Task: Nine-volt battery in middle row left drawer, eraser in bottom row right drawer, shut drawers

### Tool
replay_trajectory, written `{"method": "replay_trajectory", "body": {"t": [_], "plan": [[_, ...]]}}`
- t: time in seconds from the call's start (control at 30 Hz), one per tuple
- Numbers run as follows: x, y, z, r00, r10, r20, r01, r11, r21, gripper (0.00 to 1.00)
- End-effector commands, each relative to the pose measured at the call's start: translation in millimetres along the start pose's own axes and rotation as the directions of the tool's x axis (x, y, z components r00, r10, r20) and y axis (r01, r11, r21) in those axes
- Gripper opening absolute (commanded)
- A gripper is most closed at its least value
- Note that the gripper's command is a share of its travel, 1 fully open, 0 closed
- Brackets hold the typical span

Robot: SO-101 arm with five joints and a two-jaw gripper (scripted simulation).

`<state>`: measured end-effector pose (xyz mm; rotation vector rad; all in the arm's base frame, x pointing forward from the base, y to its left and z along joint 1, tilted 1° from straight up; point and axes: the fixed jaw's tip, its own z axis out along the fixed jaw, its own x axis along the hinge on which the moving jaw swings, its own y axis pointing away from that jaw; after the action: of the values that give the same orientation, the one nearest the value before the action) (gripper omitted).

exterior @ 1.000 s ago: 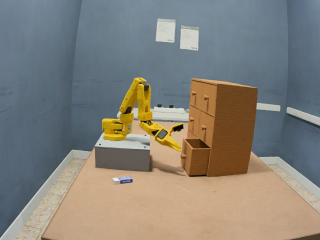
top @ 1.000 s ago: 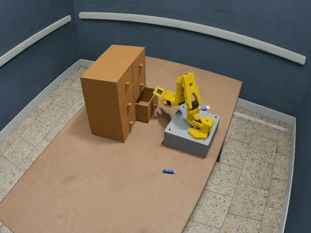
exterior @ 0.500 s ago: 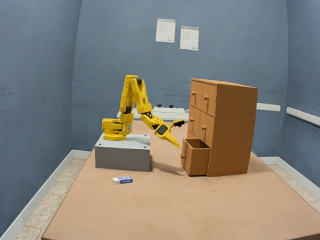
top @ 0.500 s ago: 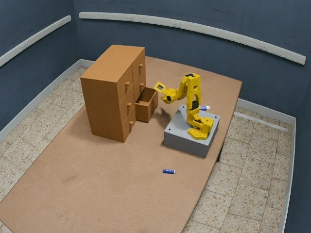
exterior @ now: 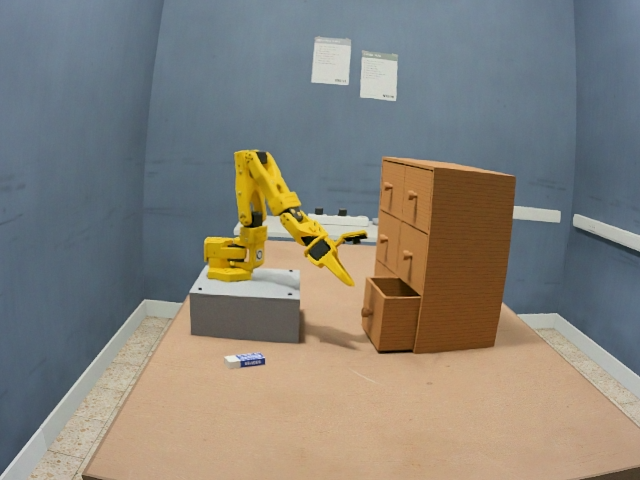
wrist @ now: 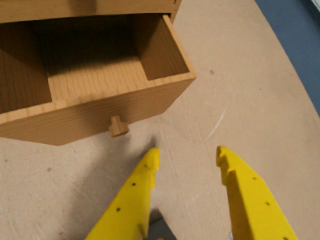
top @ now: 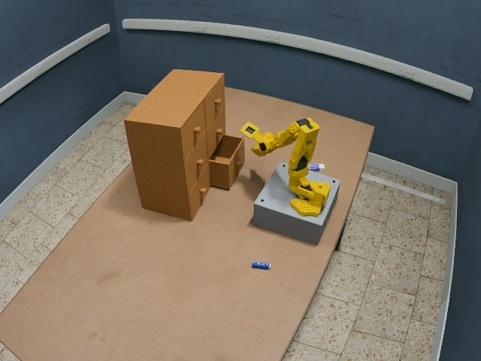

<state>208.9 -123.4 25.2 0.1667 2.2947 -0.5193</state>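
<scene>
The top view is showing a blue cylinder with a pale end (top: 261,265) lying on the counter (top: 155,291) (exterior: 361,428) (wrist: 240,100), well apart from the wooden chest (top: 158,167) (exterior: 465,258) (wrist: 30,7); the exterior and wrist views are not revealing it. The eraser (top: 316,167) (exterior: 244,360), white with a blue sleeve, is partly hiding behind the arm and gray block in the top view, while the exterior view is showing it lying flat on the counter beside the gray block (top: 287,229) (exterior: 245,317). Where the nine-volt battery is resting cannot be told. The right drawer of the bottom row (top: 234,171) (exterior: 392,320) (wrist: 90,115) is standing pulled out, and the wrist view is looking down onto its bare wooden floor, its front panel and its round knob (top: 239,163) (exterior: 367,312) (wrist: 119,127). The other five drawers are sitting shut. The yellow arm (top: 304,145) (exterior: 241,196) is rising from the block, bending at a high elbow, and sloping forward and down toward the chest. Its claw (top: 254,150) (exterior: 352,284) (wrist: 189,152) is hovering just in front of the open drawer, pointing down at a slant, above the knob's height. The claw is standing partly open, its fingers apart, and is holding nothing.

gripper (top: 254,150) (exterior: 351,283) (wrist: 188,154): higher than a second ago, drawn slightly back from open bottom-row right drawer (top: 220,174) (exterior: 399,321) (wrist: 85,118), fingers pitched more steeply down. wrist camera (top: 249,130) (exterior: 355,237) up with it. upper arm (top: 304,149) (exterior: 242,191): swung back over base, from forward lean to near upright. elbow back too. forearm (top: 285,135) (exterior: 273,188): hung almost straight down earlier, now slopes out toward chest. rise already partly made half a second ago, a little more since.
</scene>
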Motion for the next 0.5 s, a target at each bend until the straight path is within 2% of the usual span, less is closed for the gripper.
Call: {"method": "replay_trajectory", "body": {"t": [0.0, 0.37, 0.47], "plan": [[3.7, 0.2, -8.3, 0.998, 0.04, -0.053, -0.041, 0.999, -0.016, 0.21], [10.4, 2.8, -29.5, 0.979, 0.14, -0.149, -0.146, 0.989, -0.035, 0.21], [11.3, 3.2, -31.6, 0.976, 0.148, -0.158, -0.156, 0.987, -0.036, 0.21]]}}
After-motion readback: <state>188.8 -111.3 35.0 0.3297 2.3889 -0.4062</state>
